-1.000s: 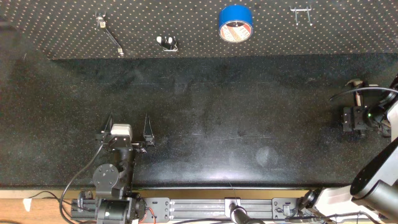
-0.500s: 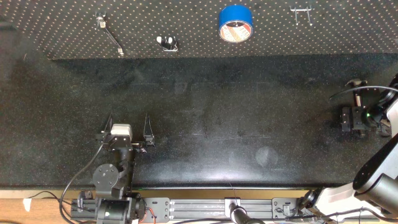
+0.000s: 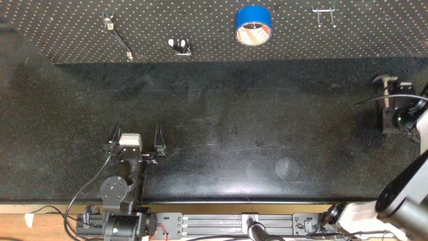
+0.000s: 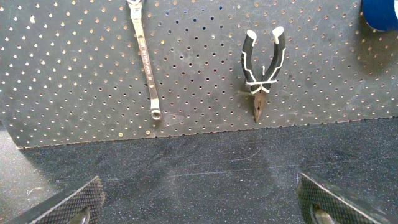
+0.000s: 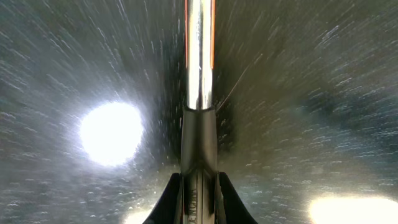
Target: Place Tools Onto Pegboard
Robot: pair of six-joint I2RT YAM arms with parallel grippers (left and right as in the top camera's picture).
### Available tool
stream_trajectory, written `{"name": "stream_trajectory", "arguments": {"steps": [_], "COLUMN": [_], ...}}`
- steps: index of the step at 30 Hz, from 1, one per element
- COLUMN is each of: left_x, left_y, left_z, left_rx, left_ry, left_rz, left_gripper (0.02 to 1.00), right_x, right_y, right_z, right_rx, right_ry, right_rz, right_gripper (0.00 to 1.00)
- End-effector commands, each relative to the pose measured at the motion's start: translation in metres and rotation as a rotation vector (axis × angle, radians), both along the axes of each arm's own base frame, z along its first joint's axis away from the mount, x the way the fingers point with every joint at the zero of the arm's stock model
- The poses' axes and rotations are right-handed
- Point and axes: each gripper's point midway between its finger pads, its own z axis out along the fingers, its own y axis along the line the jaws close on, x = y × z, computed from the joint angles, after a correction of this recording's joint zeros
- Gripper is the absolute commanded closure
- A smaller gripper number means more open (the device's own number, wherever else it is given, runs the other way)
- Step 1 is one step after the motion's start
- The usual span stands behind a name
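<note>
The right gripper [image 5: 199, 193] pinched a metal tool [image 5: 200, 62] by its shaft at the far right of the black table [image 3: 267, 120]. The left gripper [image 3: 138, 136] sat near its base, jaws spread wide, facing the wrench [image 4: 145, 59] and pliers [image 4: 261, 71] hanging on the pegboard [image 4: 62, 74].

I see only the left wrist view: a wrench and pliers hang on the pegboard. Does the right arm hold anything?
Observer: Yes, the right end effector is shut on a tool with a shiny metal shaft.
Operator: Where is it?
Observer: Near the right edge of the table.
Operator: Is any hook free for the tool?
Observer: A bare double hook sits on the pegboard, to the right of the blue tape roll.
</note>
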Motion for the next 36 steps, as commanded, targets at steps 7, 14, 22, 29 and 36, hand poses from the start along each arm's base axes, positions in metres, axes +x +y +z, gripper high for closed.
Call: {"name": "stream_trajectory", "arguments": {"steps": [7,14,22,29,36], "left_x": [0.000,0.000,0.000,0.000,0.000], "left_y": [-0.001,-0.001,-0.001,-0.001,-0.001], "left_z": [-0.001,-0.001,-0.001,-0.001,-0.001], "left_rx": [0.001,0.001,0.001,0.001,0.001], "left_ry": [0.002,0.002,0.002,0.002,0.002], "left_rz": [-0.004,-0.004,-0.004,-0.004,-0.004], "left_gripper": [0.023,0.023,0.023,0.023,0.020], "right_x": [0.066,0.083,0.103,0.107,0.107], "right_y": [0.157,0.198,0.189,0.189,0.188], "right_z": [0.182,0.175,0.154,0.134,0.174], "right_rx": [-0.008,0.024,0.016,0.064,0.034], "right_ry": [-0.614,-0.621,-0.593,-0.538,-0.666], "right_rz": [0.294,0.405,0.337,0.275,0.282], "right_gripper": [0.923,0.925,0.925,0.923,0.025]}}
